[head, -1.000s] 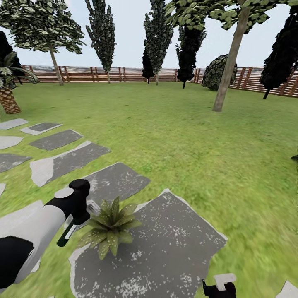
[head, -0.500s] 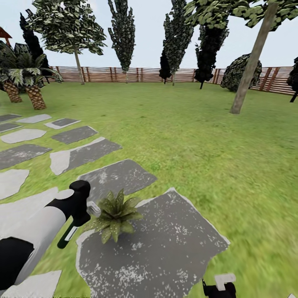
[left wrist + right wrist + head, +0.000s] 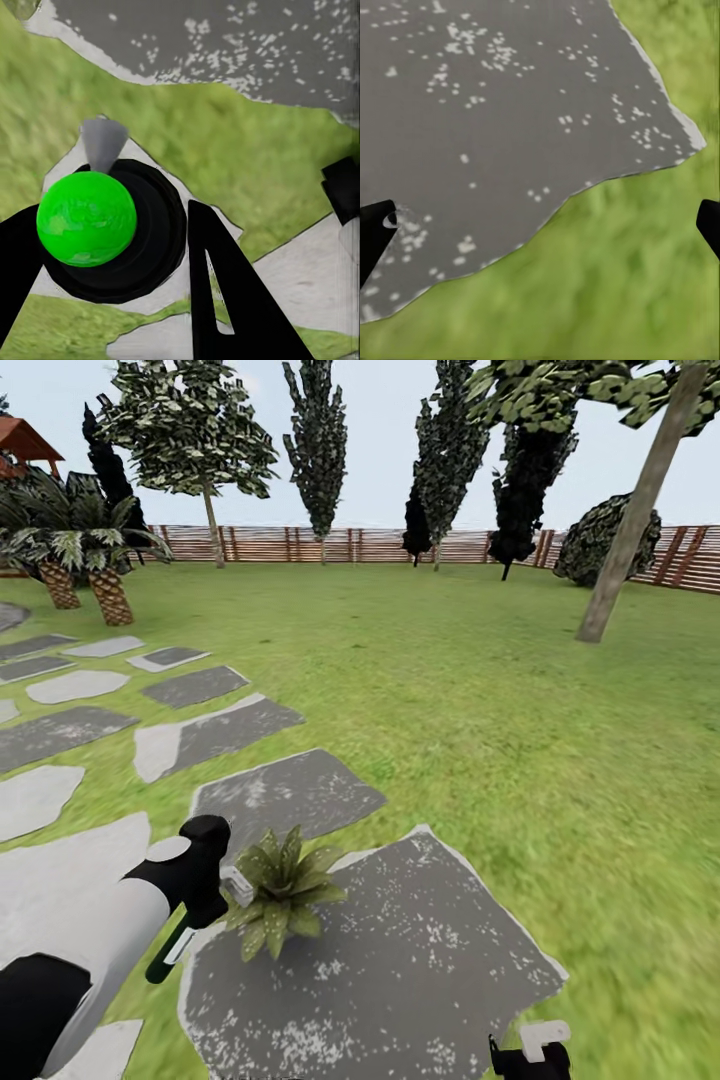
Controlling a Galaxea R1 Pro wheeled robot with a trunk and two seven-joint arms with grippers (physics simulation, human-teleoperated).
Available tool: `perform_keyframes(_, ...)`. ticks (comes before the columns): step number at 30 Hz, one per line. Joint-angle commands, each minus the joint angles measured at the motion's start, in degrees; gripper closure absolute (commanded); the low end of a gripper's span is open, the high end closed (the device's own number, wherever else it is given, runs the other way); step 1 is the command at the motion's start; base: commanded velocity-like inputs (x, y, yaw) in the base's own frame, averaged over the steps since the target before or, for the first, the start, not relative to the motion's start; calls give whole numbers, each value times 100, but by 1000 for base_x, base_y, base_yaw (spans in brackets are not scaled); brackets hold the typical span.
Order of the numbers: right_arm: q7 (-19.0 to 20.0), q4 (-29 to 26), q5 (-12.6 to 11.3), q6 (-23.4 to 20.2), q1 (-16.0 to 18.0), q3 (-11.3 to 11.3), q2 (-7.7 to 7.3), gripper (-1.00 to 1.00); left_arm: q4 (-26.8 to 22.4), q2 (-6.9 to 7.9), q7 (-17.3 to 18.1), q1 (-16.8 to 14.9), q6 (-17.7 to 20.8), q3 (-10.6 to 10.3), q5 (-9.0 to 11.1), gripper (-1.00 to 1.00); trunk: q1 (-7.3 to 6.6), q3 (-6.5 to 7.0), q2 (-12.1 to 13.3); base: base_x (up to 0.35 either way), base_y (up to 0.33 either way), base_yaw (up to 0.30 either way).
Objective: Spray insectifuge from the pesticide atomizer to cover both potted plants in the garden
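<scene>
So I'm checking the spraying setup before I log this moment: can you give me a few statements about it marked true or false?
1. The left claw grips the pesticide atomizer. True.
2. The right claw is shut on something. False: its fingers stand wide apart with nothing between them.
3. The potted plant stands out on the lawn, far from any paving. False: it sits at the edge of a large grey stepping stone.
4. A brown slatted fence runs along the far side of the lawn. True.
</scene>
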State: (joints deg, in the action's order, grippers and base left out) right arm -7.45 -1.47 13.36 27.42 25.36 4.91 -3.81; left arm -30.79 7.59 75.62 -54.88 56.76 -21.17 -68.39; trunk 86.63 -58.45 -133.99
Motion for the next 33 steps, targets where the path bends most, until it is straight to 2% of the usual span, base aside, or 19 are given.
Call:
perform_keyframes(1,-20,6,62,18,4,45,0,-100,-12,2,52,30,45,-30,-39,100,-1,-5,-2,1,0,270)
perform_keyframes(3,-20,6,62,18,4,45,-1,-100,-14,-29,11,77,46,-25,-22,100,-1,-5,-2,0,0,274)
perform_keyframes(8,-20,6,66,18,4,45,-5,-100,-15,-214,-47,108,46,1,17,100,-1,-5,-2,0,0,72)
perform_keyframes(13,-20,6,70,18,4,45,-11,-100,-1,-269,-198,139,63,22,63,100,-1,-5,-2,0,0,3)
perform_keyframes(19,-20,6,70,19,4,45,-12,-100,3,-284,-435,238,75,25,91,100,-1,-5,-2,0,0,0)
perform_keyframes(24,-20,4,70,18,4,45,-7,-100,-8,-276,-458,392,81,33,90,100,-1,-5,-2,35,0,0)
perform_keyframes(33,-20,4,70,18,4,45,-6,-100,-6,-280,-461,417,81,34,98,100,-1,-5,-2,195,-90,5)
